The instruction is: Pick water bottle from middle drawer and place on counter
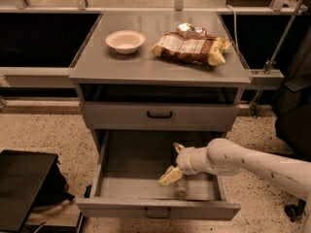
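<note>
The middle drawer (146, 188) is pulled open below a closed drawer (159, 115). The water bottle (181, 187), clear and ribbed, rests near the drawer's front right corner. My gripper (174, 162) is inside the drawer on a white arm (243, 161) that comes in from the right. Its fingers are spread apart and it holds nothing. The lower beige fingertip (169, 176) sits just above and to the left of the bottle. The counter (121, 64) is the grey cabinet top above.
A white bowl (125, 41) and a crinkled snack bag (190, 48) lie on the counter. A black object (22, 188) stands on the speckled floor at the lower left. Black tabletops flank the cabinet. Dark equipment is at the right edge.
</note>
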`<state>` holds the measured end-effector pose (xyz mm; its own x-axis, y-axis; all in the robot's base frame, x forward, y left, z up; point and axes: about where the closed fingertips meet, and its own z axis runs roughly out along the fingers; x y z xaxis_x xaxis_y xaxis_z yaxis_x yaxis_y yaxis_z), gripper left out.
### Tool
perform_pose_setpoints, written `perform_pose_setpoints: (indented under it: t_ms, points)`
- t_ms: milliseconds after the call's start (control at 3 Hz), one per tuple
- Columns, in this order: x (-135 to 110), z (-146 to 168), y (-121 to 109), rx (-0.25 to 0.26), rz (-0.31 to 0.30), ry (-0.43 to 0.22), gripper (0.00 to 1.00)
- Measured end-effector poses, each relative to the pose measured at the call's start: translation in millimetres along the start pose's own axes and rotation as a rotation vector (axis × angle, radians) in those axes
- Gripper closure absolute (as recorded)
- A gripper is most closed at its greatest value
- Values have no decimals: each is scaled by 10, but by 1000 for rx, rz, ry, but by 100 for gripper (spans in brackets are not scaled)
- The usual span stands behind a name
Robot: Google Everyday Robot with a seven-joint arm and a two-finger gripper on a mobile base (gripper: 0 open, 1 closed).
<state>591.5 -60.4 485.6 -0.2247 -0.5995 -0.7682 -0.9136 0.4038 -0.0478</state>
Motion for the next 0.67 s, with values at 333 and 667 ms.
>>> perform_pose_setpoints:
  t_ms: [333,667]
  points:
    - [22,10,-36,51,6,50,0]
    - [-22,-188,-140,189,42,189,0]
